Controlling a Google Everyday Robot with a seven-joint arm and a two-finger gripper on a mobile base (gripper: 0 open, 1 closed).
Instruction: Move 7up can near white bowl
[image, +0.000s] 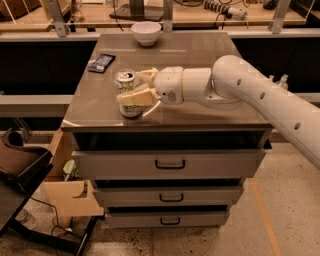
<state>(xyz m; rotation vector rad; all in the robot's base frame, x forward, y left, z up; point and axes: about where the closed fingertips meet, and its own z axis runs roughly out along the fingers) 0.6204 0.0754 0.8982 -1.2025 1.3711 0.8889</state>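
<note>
The 7up can (126, 78) stands upright near the front left of the brown cabinet top (200, 55). My gripper (132, 88) reaches in from the right, one cream finger in front of the can and one behind it, both pressed against its sides. The can's base rests on the surface. The white bowl (146, 32) sits at the far edge of the cabinet top, well behind the can.
A flat dark packet (101, 62) lies left of and behind the can. The cabinet has three drawers (170, 164) below. A cardboard box (70, 197) and a dark chair (20, 165) stand on the floor at the left. Benches run behind.
</note>
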